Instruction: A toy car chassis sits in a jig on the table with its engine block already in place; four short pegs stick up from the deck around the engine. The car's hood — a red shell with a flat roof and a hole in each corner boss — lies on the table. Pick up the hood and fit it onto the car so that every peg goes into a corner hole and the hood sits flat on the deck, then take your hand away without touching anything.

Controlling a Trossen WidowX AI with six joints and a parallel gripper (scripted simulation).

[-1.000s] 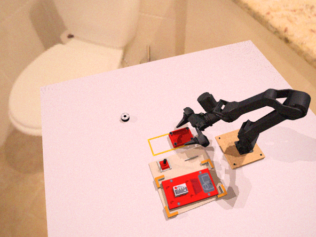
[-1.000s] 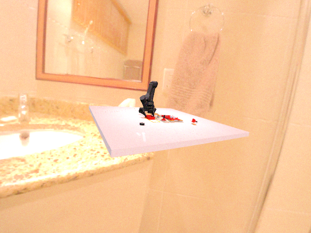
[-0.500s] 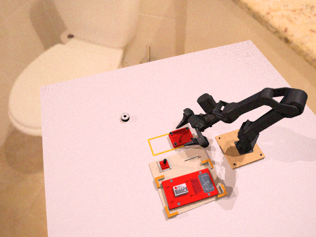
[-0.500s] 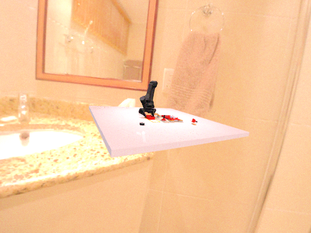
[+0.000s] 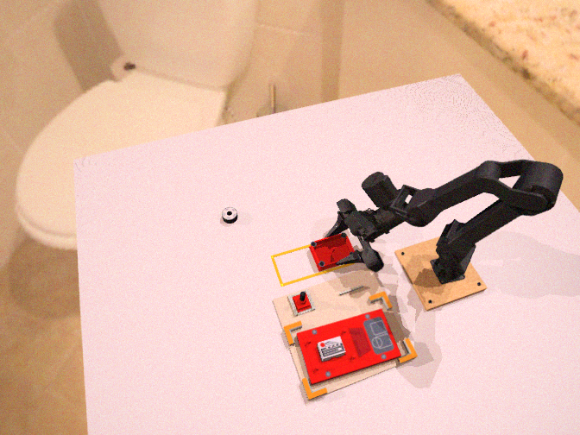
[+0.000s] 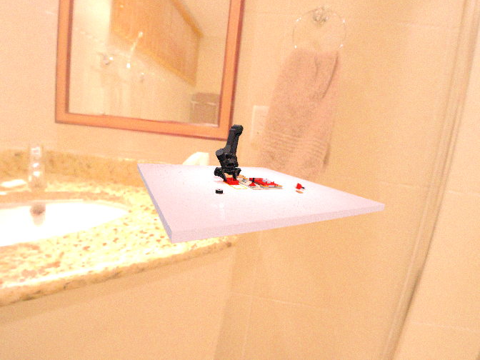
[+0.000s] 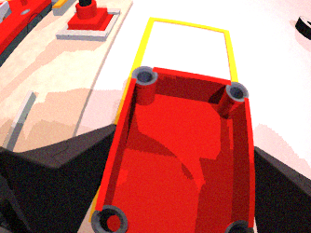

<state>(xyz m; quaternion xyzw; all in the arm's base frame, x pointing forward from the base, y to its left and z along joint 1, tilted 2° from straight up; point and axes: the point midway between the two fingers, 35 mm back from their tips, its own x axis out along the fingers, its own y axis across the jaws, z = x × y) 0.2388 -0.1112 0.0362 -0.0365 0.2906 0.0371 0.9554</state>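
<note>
Nearest in top view: tan jig board [image 5: 333, 305] w/ orange corner brackets, holding the red chassis [image 5: 348, 364]. The grey engine block [image 5: 331, 348] sits on its deck, and the small grey pegs [image 5: 314, 331] around it are all uncovered. Just behind, on the same board, is a small red stand w/ a black post [image 5: 302, 301], and a thin grey pin [image 5: 351, 290] lies to its right.

Next back: the hood [image 5: 332, 251] rests on the desk [image 5: 169, 285], well apart from the chassis. It overlaps the right end of a yellow outline [image 5: 276, 270]. Wrist view shows the hood's hollow side up, w/ grey-rimmed bosses at all 4 corners.

The jaws [image 5: 340, 246] straddle it, one dark finger against each long side wall, grasping the hood where it lies.

Arm folds back right to a wooden base plate [image 5: 471, 287].

Farthest: a small black-and-white ring [image 5: 230, 213], alone, well left of the rest.
</note>
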